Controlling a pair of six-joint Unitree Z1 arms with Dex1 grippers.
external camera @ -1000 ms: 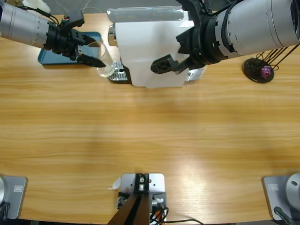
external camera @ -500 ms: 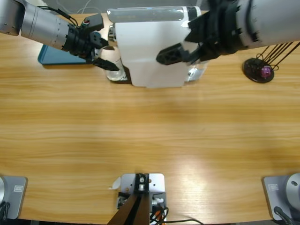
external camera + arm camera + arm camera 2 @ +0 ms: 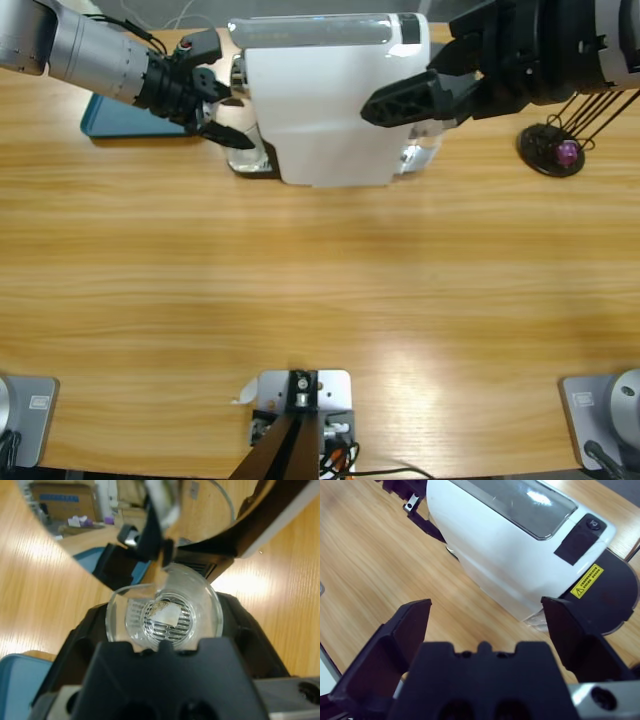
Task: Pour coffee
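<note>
Coffee glass (image 3: 165, 611) sits gripped between the left tool (image 3: 222, 115) jaws.

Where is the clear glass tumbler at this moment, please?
In the high view the glass tumbler sits at the upper left, held in the left end effector against the white coffee machine's left side, over its drip grille.

glass (image 3: 165, 610) on drip grate (image 3: 167, 617), under machine (image 3: 320, 100)

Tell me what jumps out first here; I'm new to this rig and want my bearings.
The big white coffee machine at the table's far edge dominates. At its left side the left gripper holds a small clear glass tumbler over the machine's drip grate. The right gripper hangs open above the machine's right side, holding nothing.
</note>
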